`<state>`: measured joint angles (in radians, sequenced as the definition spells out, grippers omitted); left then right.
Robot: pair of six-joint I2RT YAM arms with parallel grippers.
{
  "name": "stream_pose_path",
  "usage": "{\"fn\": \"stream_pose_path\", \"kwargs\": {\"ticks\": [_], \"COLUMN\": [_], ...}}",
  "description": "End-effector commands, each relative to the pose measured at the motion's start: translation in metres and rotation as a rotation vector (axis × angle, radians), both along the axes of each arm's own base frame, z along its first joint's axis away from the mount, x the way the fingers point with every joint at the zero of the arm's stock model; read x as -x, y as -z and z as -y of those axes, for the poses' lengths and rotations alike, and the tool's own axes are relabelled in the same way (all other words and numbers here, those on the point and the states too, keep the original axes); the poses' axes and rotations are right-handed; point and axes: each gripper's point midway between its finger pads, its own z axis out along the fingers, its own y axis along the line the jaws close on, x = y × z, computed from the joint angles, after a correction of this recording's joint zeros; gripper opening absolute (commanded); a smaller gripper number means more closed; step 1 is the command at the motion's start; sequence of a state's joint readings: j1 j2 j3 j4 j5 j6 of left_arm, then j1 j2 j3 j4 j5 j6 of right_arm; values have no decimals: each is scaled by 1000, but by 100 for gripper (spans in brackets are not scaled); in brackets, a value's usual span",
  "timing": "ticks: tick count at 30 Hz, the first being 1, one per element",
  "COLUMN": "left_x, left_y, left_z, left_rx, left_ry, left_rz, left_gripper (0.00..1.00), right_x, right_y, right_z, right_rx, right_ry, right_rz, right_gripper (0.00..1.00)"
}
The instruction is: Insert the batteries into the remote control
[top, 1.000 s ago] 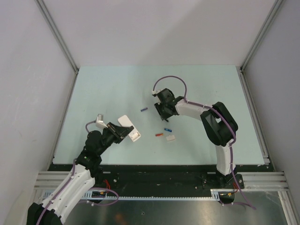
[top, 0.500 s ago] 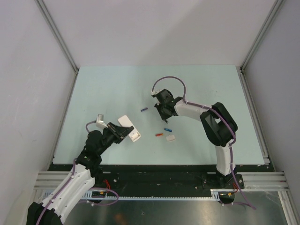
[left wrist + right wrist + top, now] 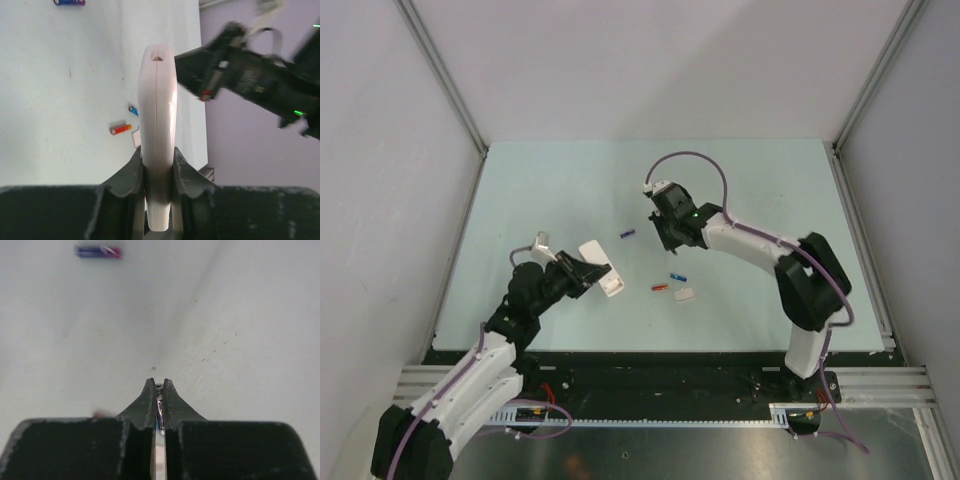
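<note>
White remote control (image 3: 157,100) sits edge-on in the left gripper (image 3: 157,153), jaws closed tight on its two flat faces, most of its length sticking out past the fingertips. Only the white edge and seam show in the left wrist view, front not visible. In the top view this grip is at left-centre of the pale green surface (image 3: 550,190); the remote is lifted off it

Right gripper (image 3: 158,385) has its jaws almost fully closed, with a hairline gap filled by a slim shiny cylinder (image 3: 159,407). Only a thin sliver of it and a small round end show, so its colour can't be told. The jaws point down at a bare patch of surface. In the top view this gripper is near the middle, right arm stretched in from the right side

Purple battery (image 3: 628,234) lies loose just left of the right gripper, not touching it. Blue battery (image 3: 677,276) and orange-red battery (image 3: 660,287) lie near each other on the base side of the right gripper, between the two arms. Small white cover piece (image 3: 684,295) lies just beside them, right of the orange-red one. All three loose batteries are apart from the remote control

Right arm (image 3: 240,75) shows blurred beyond the remote in the left wrist view
</note>
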<state>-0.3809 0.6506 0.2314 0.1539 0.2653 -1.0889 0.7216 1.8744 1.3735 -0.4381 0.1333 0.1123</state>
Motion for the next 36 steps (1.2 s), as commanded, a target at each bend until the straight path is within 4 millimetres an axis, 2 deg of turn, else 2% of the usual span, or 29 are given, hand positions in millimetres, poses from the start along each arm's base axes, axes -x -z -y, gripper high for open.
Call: {"fn": "stream_pose_path", "kwargs": {"ticks": [1, 2, 3, 5, 6, 11, 12, 13, 14, 15, 16, 19, 25, 34, 36], "left_x": [-11, -13, -15, -19, -17, -15, -10, -10, -10, -5, -5, 0, 8, 20, 23], "left_y": [-35, -38, -39, -51, -48, -77, -81, -87, -93, -96, -99, -111, -128, -114, -110], "left_z": [17, 23, 25, 32, 38, 60, 63, 65, 66, 68, 70, 75, 83, 87, 87], "left_rx": [11, 11, 8, 19, 26, 81, 90, 91, 89, 85, 86, 89, 129, 189, 194], "left_ry": [86, 122, 136, 176, 227, 388, 431, 450, 462, 502, 525, 600, 726, 817, 828], "left_rz": [76, 68, 65, 87, 66, 139, 158, 197, 222, 250, 269, 319, 314, 168, 147], "left_gripper": [0, 0, 0, 0, 0, 0, 0, 0, 0, 0, 0, 0, 0, 0, 0], "right_x": [16, 24, 35, 49, 63, 101, 113, 130, 137, 147, 161, 184, 213, 232, 233], "right_y": [-93, -100, -122, -137, -160, -212, -210, -230, -238, -239, -248, -268, -269, -271, -263], "right_z": [-16, -18, -22, -26, -29, -33, -36, -35, -38, -38, -40, -43, -49, -74, -82], "right_rx": [-109, -108, -134, -163, -203, -361, -372, -423, -461, -452, -480, -523, -479, -455, -441], "right_ry": [-3, -19, -40, -76, -115, -241, -313, -357, -375, -441, -482, -578, -724, -845, -871], "right_rz": [198, 217, 264, 300, 346, 432, 429, 468, 491, 521, 541, 650, 763, 847, 838], "right_gripper": [0, 0, 0, 0, 0, 0, 0, 0, 0, 0, 0, 0, 0, 0, 0]}}
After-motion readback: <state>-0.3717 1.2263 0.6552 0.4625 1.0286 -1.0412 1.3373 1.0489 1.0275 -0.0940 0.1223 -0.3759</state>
